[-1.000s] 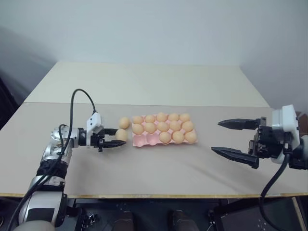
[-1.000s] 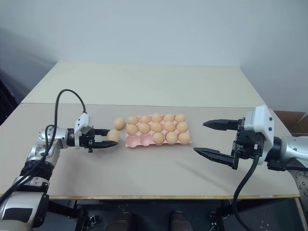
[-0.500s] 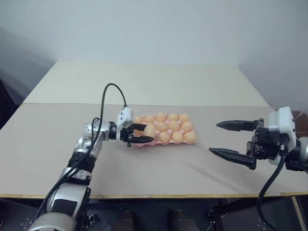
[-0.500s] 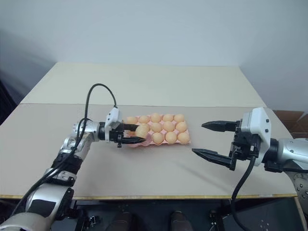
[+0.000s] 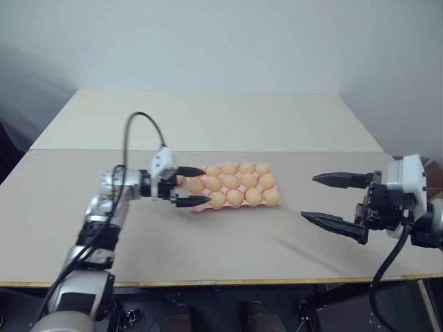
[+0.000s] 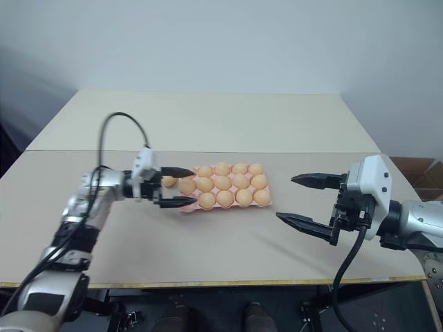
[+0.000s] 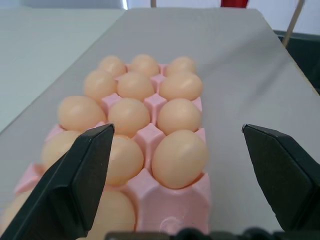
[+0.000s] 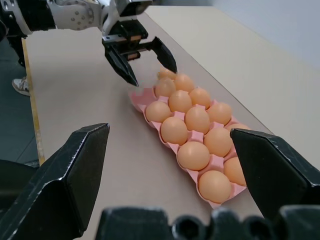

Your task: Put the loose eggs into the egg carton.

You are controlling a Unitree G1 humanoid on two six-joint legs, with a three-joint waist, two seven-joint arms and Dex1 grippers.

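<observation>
The pale pink egg carton (image 5: 201, 205) lies mid-table, nearly full of tan-orange eggs (image 7: 179, 158). Its front cup at the left end (image 8: 142, 95) looks bare. One loose egg (image 6: 168, 181) rests on the table just off the carton's left end, partly hidden behind the left hand. My left gripper (image 5: 205, 185) hangs open over that end, its fingers (image 7: 82, 175) spread wide and nothing between them. Off to the right, well clear of the carton, my right gripper (image 5: 309, 198) is open and empty, pointing toward it.
The beige table (image 5: 228, 256) is bare in front of and beyond the carton. A seam (image 5: 311, 152) crosses it behind the carton. A black cable (image 5: 138, 124) arcs above my left forearm. The table's front edge (image 5: 228, 281) runs near me.
My left gripper, shut on an egg a second ago, carried it right to the carton's left end, let it go there and opened wide. The right gripper has not moved.
</observation>
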